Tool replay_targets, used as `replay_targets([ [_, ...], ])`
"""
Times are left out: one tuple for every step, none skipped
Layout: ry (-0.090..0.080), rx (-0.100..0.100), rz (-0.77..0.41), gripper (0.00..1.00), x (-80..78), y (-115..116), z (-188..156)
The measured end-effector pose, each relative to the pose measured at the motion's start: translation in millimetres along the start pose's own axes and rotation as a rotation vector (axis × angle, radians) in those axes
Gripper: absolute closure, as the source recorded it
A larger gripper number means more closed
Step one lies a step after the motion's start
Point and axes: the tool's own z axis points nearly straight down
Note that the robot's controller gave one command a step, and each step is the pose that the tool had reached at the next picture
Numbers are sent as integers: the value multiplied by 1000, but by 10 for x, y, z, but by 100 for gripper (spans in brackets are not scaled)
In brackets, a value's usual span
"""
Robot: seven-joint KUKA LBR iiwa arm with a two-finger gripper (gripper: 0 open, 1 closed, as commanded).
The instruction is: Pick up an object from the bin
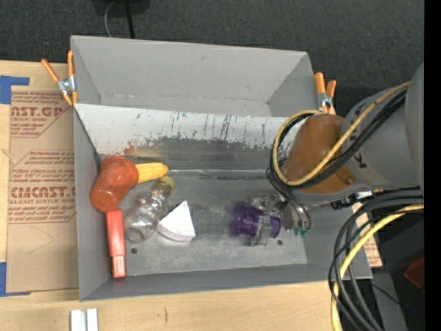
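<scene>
My gripper (278, 221) is low in the right part of the bin, under the arm's orange cover. Its metal end sits right against a small purple plastic thing (244, 221) that lies on the bin floor just to its left. Part of the purple thing is hidden by the gripper. A white wedge-shaped piece (178, 221) lies further left, apart from the gripper.
At the left of the bin lie an orange toy with a round head, red handle and yellow nozzle (114, 185), and a clear plastic bottle (143, 214) beside the white piece. The arm and its cables cover the bin's right wall.
</scene>
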Motion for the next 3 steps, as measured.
replay_targets([
  [0, 0, 0, 100, 0, 0, 0],
  [0, 0, -20, 100, -94, -22, -1150],
  [0, 0, -20, 100, -94, -22, -1151],
])
